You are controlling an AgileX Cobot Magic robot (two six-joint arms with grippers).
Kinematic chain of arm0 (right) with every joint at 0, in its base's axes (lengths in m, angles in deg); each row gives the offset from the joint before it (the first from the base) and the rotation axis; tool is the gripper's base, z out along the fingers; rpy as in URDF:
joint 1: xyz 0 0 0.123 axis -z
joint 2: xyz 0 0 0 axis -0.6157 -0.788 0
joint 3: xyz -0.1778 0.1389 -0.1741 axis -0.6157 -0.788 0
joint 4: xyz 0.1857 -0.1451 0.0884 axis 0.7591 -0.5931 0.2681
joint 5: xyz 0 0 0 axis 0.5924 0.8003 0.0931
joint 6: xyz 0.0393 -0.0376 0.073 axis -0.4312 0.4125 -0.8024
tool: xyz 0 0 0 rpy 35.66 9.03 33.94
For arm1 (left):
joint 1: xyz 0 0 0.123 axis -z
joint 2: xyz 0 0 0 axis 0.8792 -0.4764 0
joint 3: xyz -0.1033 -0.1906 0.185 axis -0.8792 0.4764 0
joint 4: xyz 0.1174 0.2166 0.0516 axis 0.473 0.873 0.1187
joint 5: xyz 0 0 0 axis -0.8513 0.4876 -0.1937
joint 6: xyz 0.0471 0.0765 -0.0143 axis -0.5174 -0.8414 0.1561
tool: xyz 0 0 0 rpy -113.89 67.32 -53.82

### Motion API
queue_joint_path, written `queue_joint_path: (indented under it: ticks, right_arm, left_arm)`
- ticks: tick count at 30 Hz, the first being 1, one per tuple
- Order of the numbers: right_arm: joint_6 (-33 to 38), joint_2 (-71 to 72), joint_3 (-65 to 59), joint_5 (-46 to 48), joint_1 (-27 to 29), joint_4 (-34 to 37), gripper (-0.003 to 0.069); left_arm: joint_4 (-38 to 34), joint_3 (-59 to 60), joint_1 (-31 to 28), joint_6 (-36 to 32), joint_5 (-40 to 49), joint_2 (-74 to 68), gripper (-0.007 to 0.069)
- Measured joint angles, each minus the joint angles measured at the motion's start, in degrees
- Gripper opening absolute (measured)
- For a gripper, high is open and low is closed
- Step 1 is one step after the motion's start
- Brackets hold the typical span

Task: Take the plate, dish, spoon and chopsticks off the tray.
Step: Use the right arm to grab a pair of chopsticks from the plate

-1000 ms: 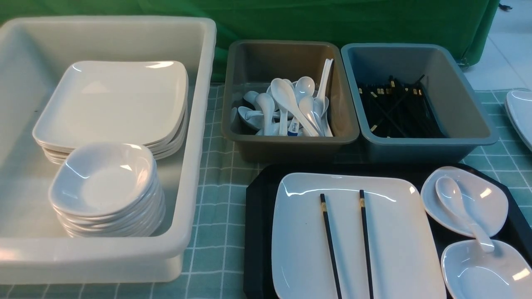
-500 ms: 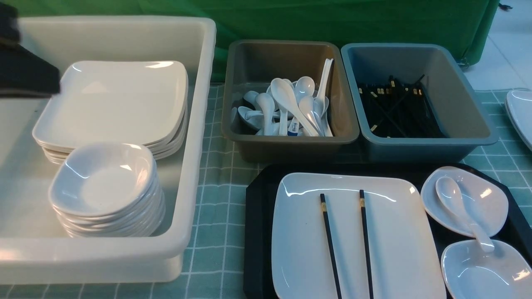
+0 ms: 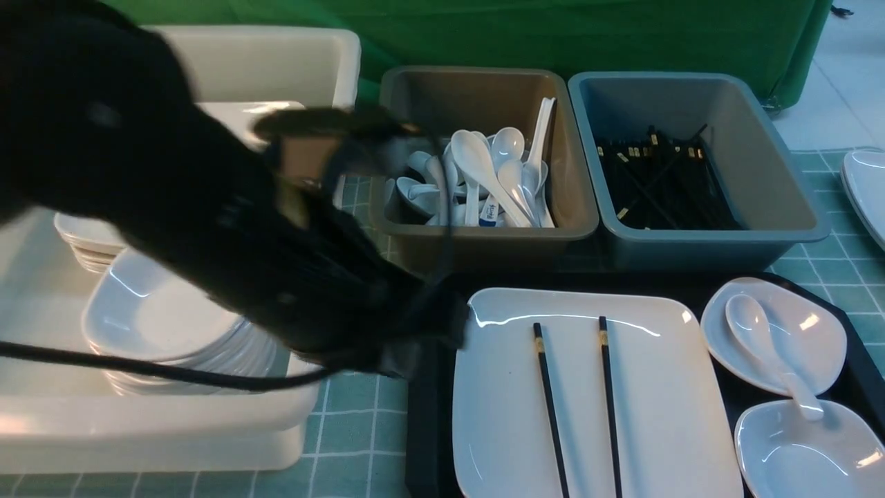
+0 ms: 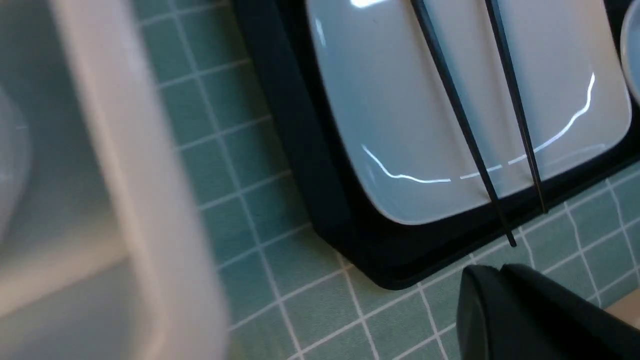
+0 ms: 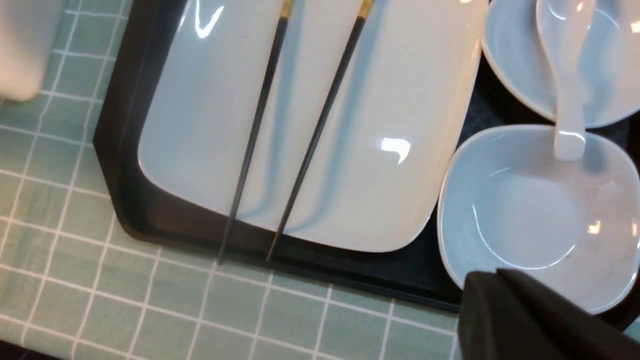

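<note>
The black tray (image 3: 427, 415) holds the white square plate (image 3: 657, 415) with two black chopsticks (image 3: 547, 394) lying across it. To its right sit two small white dishes (image 3: 816, 325), and the spoon (image 3: 757, 339) bridges them. My left arm (image 3: 276, 256), blurred, reaches over the cream bin to the tray's left edge. The left gripper (image 4: 500, 270) is shut and empty, above the cloth near the tray's corner (image 4: 380, 260) and the chopstick tips (image 4: 510, 240). The right gripper (image 5: 496, 274) is shut and empty, over the near rim of one dish (image 5: 530, 215).
A cream bin (image 3: 332, 62) on the left holds stacked plates and dishes. Behind the tray stand a brown-grey bin (image 3: 484, 238) with several spoons and a blue-grey bin (image 3: 691, 238) with chopsticks. Another white plate (image 3: 868, 187) lies at the right edge.
My left arm has swept in from the far left, across the cream bin, to the tray's left edge. The tableware on the tray has not moved.
</note>
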State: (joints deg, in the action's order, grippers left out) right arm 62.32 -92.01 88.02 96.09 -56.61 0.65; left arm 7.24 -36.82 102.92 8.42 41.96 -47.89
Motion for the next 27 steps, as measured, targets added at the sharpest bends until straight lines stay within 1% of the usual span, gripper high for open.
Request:
queue_joint_path:
  ticks: [1,2,4,8,11,13,15,16,17,18,20,21,22,23,24,25,26,27]
  right_arm:
    - [0.1,0.0,0.1,0.2,0.0,-0.7,0.002]
    - [0.1,0.0,0.1,0.6,0.0,-1.5,0.002]
    - [-0.1,0.0,0.2,1.7,0.0,-3.5,0.0022]
    - [-0.8,-0.1,0.2,3.1,0.0,-5.8,0.0041]
    - [-0.8,-0.2,0.2,3.2,0.0,-5.9,0.0061]
    - [-0.8,-1.1,0.2,3.1,0.0,-5.7,0.0091]
    - [-0.8,-2.7,0.3,2.4,0.0,-5.0,0.0137]
    - [-0.8,-3.1,0.3,2.3,0.0,-4.9,0.0143]
    - [-0.5,-4.9,0.3,0.8,0.0,-3.4,0.0195]
    - [0.0,-6.2,0.3,0.2,0.0,-2.6,0.0218]
    - [1.7,-9.6,0.3,-2.2,-0.4,0.7,0.0309]
    - [2.6,-11.8,0.3,-3.5,-1.0,1.8,0.036]
    - [3.0,-15.8,0.3,-5.8,-2.3,2.5,0.0435]
    - [3.0,-15.8,0.3,-6.1,-2.5,2.5,0.0446]
    - [3.1,-21.4,0.3,-9.2,-4.6,2.9,0.0544]
    - [3.0,-24.4,0.5,-10.8,-5.8,2.9,0.0594]
    - [2.9,-27.5,1.0,-11.9,-7.0,3.1,0.0631]
    - [2.7,-29.4,1.4,-12.7,-7.6,3.2,0.0652]
  left_arm:
    - [0.1,-1.8,2.9,0.5,-0.7,-3.8,0.0003]
    - [0.1,-3.8,4.5,0.7,-0.9,-7.0,0.0009]
    - [0.1,-7.6,6.0,0.8,-0.2,-11.6,0.0024]
    - [1.7,-14.6,6.6,0.4,3.2,-17.5,0.005]
    - [3.0,-16.3,6.5,0.4,3.9,-18.6,0.0054]
    - [4.0,-16.9,6.0,0.3,4.4,-18.7,0.0055]
    - [5.4,-17.1,5.3,0.0,5.0,-18.0,0.0055]
    - [5.4,-17.1,5.3,0.0,5.0,-18.0,0.0055]
    - [5.8,-17.1,4.4,-0.1,5.5,-17.4,0.0055]
    - [5.9,-17.1,3.7,-0.2,6.1,-16.7,0.0055]
    - [6.1,-17.1,1.3,-0.2,7.3,-15.0,0.0055]
    - [6.1,-17.1,0.0,-0.2,8.0,-13.8,0.0055]
    - [6.2,-17.1,-1.9,-0.2,8.6,-12.2,0.0055]
    - [6.2,-17.0,-2.3,-0.2,8.7,-11.7,0.0055]
    - [6.5,-16.6,-5.2,-0.2,8.7,-9.2,0.0055]
    - [6.7,-15.8,-7.2,-0.2,8.5,-7.2,0.0055]
    - [6.9,-15.0,-8.4,-0.2,8.4,-5.7,0.0055]
    - [7.1,-13.8,-9.4,0.0,8.4,-3.9,0.0055]
